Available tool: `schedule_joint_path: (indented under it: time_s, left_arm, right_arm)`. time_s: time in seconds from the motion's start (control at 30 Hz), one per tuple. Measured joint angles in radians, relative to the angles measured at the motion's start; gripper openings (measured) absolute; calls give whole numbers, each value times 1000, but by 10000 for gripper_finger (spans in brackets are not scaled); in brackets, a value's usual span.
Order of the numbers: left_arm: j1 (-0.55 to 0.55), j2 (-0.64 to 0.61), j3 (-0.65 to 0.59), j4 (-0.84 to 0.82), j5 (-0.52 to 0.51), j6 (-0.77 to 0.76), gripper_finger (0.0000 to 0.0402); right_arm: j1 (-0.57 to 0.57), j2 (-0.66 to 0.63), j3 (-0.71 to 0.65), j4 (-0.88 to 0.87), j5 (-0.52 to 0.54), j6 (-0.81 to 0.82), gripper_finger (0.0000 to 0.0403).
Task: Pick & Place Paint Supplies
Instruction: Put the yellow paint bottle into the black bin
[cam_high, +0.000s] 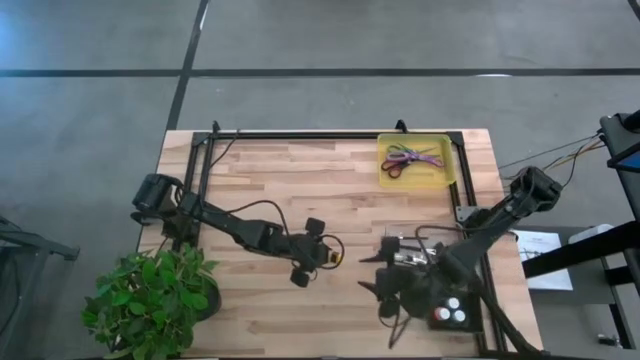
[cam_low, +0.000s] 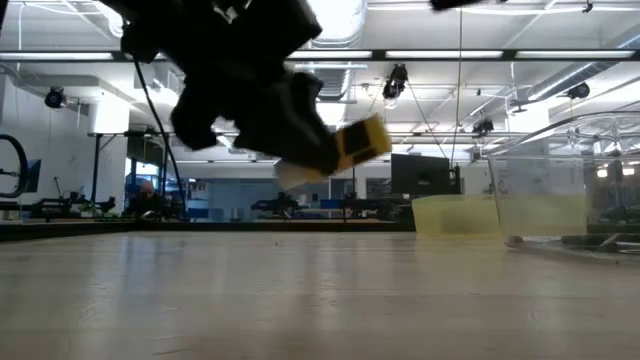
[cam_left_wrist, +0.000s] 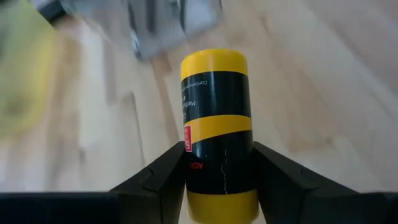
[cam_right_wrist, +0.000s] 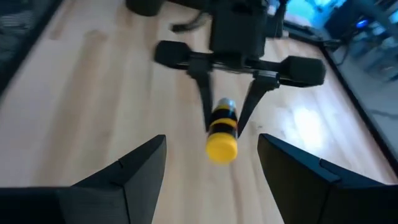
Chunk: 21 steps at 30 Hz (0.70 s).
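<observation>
The left gripper (cam_left_wrist: 217, 180) is clamped on a small yellow paint bottle with a black label band (cam_left_wrist: 216, 124), its two dark fingers (cam_left_wrist: 155, 180) pressing the bottle's lower body from either side so the yellow base points forward past the fingertips. In the low view the bottle (cam_low: 358, 142) hangs tilted and clear above the pale wooden tabletop (cam_low: 300, 300), which suggests it is being carried rather than set down. From above, the left gripper (cam_high: 318, 252) sits near the middle of the table. The right gripper (cam_right_wrist: 211, 171) faces it from just beside, its fingers spread apart and empty, perhaps ready to receive the bottle. A clear plastic bin (cam_high: 425, 262) lies under the right arm, with a dark tray of small paint pots (cam_high: 452, 313) nearby. A shallow yellow tray (cam_high: 447, 170) at the far edge holds coloured-handled scissors (cam_high: 410, 159). A leafy green potted plant (cam_high: 150, 300) stands at the near left corner, well out of the way.
</observation>
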<state>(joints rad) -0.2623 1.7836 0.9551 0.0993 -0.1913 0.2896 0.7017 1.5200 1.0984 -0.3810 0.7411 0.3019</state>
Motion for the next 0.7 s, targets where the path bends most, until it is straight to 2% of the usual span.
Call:
schedule_joint_path:
  time_s: [0.2, 0.27, 0.7]
  left_arm:
    - [-10, -1, 64, 69, 1, 55, 170]
    - [-14, -1, 87, 71, 1, 66, 170]
    - [-22, -2, 140, 143, 0, 107, 170]
  right_arm:
    - [-32, 0, -110, 212, 105, -140, 253]
    - [-32, 0, -122, 229, 131, -161, 253]
    - [-25, 0, -144, 246, 125, -170, 253]
